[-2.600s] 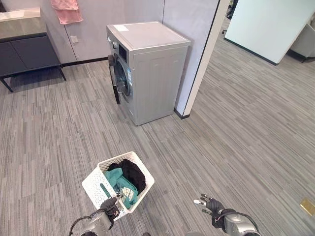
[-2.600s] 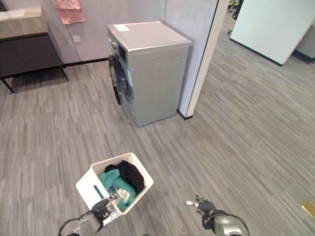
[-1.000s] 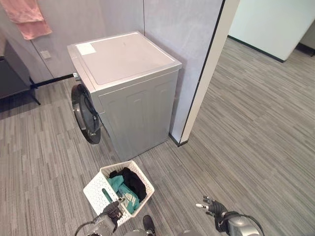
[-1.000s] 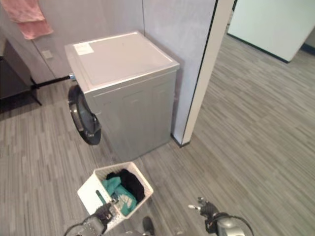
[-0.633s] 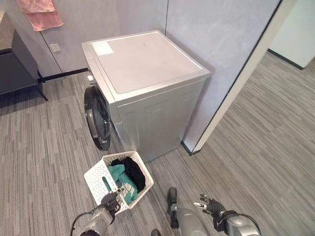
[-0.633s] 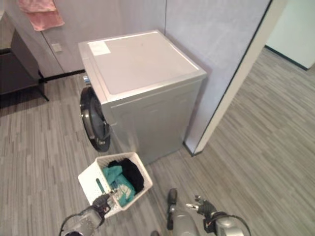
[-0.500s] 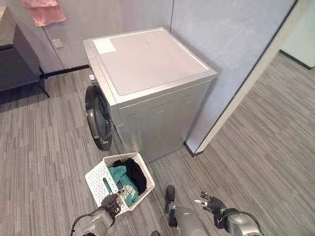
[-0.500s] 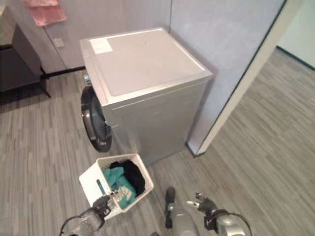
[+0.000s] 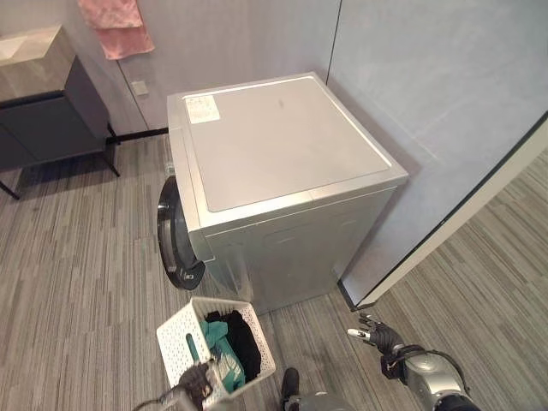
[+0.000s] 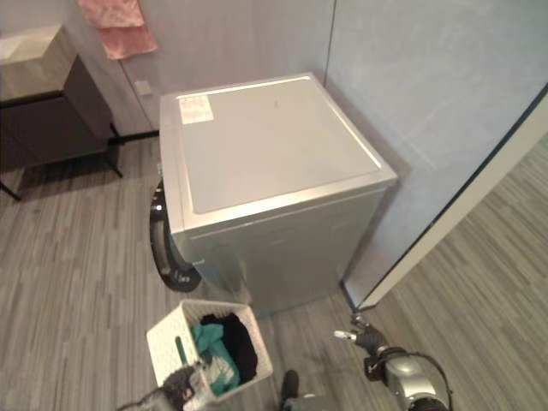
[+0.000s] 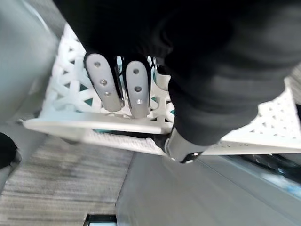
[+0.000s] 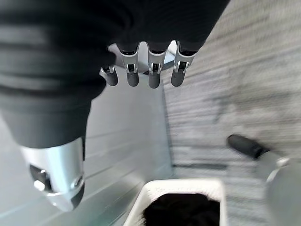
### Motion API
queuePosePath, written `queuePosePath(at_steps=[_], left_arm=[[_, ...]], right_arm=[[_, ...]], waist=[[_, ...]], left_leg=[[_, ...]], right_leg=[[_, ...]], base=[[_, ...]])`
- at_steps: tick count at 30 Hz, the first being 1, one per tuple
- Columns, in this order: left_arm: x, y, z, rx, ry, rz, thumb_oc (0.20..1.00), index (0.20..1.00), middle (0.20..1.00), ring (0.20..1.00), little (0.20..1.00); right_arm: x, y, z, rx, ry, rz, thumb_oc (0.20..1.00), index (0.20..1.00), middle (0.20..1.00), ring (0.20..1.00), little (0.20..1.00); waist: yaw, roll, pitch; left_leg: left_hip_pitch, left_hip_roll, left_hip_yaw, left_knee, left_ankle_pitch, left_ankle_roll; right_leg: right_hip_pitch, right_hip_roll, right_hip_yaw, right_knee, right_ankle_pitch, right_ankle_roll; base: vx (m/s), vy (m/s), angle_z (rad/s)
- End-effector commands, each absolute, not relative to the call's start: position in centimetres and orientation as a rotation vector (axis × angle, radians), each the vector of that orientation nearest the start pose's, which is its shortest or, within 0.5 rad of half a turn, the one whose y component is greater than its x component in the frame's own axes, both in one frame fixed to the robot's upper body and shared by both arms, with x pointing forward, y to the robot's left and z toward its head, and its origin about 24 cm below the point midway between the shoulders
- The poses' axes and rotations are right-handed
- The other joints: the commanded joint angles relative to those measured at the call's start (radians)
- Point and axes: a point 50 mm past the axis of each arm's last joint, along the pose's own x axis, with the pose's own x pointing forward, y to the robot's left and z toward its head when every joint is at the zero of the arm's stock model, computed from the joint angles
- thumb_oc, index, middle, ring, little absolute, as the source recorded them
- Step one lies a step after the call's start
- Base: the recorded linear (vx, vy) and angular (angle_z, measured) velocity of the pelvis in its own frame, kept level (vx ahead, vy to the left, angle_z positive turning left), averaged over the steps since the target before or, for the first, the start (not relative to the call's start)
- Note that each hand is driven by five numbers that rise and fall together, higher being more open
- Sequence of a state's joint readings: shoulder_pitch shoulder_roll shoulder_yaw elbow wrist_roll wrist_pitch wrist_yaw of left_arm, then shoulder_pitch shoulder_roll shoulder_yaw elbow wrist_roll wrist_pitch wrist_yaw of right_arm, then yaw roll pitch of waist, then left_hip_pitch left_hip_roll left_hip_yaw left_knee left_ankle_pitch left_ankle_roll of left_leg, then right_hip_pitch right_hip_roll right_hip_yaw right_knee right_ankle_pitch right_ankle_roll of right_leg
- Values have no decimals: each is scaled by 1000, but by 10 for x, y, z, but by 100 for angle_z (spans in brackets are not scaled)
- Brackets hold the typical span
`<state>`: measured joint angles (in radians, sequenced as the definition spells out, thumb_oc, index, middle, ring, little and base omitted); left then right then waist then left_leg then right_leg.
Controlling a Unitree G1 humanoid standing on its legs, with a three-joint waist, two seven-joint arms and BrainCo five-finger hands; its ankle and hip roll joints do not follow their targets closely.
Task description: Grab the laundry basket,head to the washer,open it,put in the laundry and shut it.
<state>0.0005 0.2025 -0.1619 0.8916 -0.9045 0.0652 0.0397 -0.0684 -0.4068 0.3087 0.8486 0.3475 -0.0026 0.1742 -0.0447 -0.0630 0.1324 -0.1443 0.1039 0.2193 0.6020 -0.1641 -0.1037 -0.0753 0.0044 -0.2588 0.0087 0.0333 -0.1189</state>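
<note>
Left eye view: left hand [image 9: 195, 379] has fingers curled over the laundry basket [image 9: 175, 336] rim, clothes inside. Washer [image 9: 282, 184] just ahead, door [image 9: 174, 235] open. Right hand [image 9: 377, 333] empty, fingers spread. Next: set basket down, load clothes.

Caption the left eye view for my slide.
Left robot hand carries a white laundry basket of dark and teal clothes up to the silver washer, door already open.
</note>
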Motion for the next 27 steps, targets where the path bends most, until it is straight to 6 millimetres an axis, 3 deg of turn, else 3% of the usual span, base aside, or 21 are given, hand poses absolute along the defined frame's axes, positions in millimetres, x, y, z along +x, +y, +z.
queuePosePath(at_steps=[1,5,7,10,13,15,16,18,20,21,22,25,26,27], left_arm=[[215,218,-92,-630,565,363,200,200,200,200,200],[215,218,-95,-621,575,380,200,200,200,200,200],[216,217,-95,-628,577,382,200,200,200,200,200],[215,221,-94,-631,569,382,200,200,200,200,200],[211,228,-93,-617,561,390,200,200,200,200,200],[211,232,-92,-606,557,392,200,200,200,200,200],[209,237,-92,-599,550,406,200,200,200,200,200],[200,258,-93,-611,542,484,200,200,200,200,200],[195,265,-94,-595,548,509,200,200,200,200,200],[193,268,-96,-588,561,512,200,200,200,200,200],[193,268,-97,-594,568,518,200,200,200,200,200],[190,277,-100,-591,588,557,200,200,200,200,200],[192,283,-97,-585,576,561,200,200,200,200,200],[189,283,-100,-600,584,574,200,200,200,200,200]], right_arm=[[177,-247,-107,-168,835,112,1000,1000,1000,1000,1000],[177,-246,-109,-191,845,119,1000,1000,1000,1000,1000],[178,-246,-109,-200,850,121,1000,1000,1000,1000,1000],[181,-245,-107,-192,834,123,1000,1000,1000,1000,1000],[181,-247,-107,-178,837,104,1000,1000,1000,1000,1000],[181,-248,-108,-171,840,99,1000,1000,1000,1000,1000],[181,-249,-108,-169,843,92,1000,1000,1000,1000,1000],[188,-240,-110,-179,847,122,1000,1000,1000,1000,1000],[189,-235,-110,-185,847,151,1000,1000,1000,1000,1000],[188,-235,-111,-176,853,154,1000,1000,1000,1000,1000],[185,-235,-113,-161,865,150,1000,1000,1000,1000,1000],[180,-235,-118,-162,909,158,1000,1000,1000,1000,1000],[180,-236,-118,-161,907,165,1000,1000,1000,1000,1000],[178,-236,-120,-159,924,156,1000,1000,1000,1000,1000]], waist=[[16,14,-40],[33,66,-38],[38,81,-37],[39,84,-54],[44,68,-66],[50,62,-75],[57,56,-79],[88,49,-66],[92,54,-48],[77,50,-45],[68,50,-40],[66,38,-20],[57,23,-13],[68,10,-11]], left_leg=[[-34,11,30,-346,183,34],[-131,13,-30,-598,387,-9],[-148,27,-2,-632,428,-25],[-123,-2,-30,-556,349,15],[-130,-30,-19,-451,272,44],[-130,-39,-12,-437,251,55],[-124,-51,-8,-423,228,68],[-60,-82,18,-443,188,107],[-22,-87,14,-469,183,113],[-7,-102,-16,-477,179,117],[10,-110,-47,-482,181,118],[41,-88,-47,-465,146,102],[31,-103,-94,-428,137,102],[33,-100,-87,-410,132,101]], right_leg=[[24,-93,-37,18,16,200],[75,-77,0,4,-15,202],[104,-86,12,0,-20,207],[120,-138,39,31,-44,228],[131,-199,67,40,-6,249],[130,-218,71,42,17,258],[129,-244,77,49,51,267],[55,-316,56,190,192,276],[18,-303,33,254,186,270],[-11,-222,94,274,146,258],[-43,-173,126,269,99,245],[-83,-248,-6,109,135,266],[-68,-218,93,127,129,270],[-52,-231,80,115,144,280]], base=[[233,215,20],[220,235,-2],[249,276,-2],[241,313,-27],[234,292,-28],[154,204,-10],[182,311,-18],[223,507,-30],[113,285,-33],[165,164,-13],[186,108,-11],[141,-77,37],[114,-143,44],[101,-115,23]])
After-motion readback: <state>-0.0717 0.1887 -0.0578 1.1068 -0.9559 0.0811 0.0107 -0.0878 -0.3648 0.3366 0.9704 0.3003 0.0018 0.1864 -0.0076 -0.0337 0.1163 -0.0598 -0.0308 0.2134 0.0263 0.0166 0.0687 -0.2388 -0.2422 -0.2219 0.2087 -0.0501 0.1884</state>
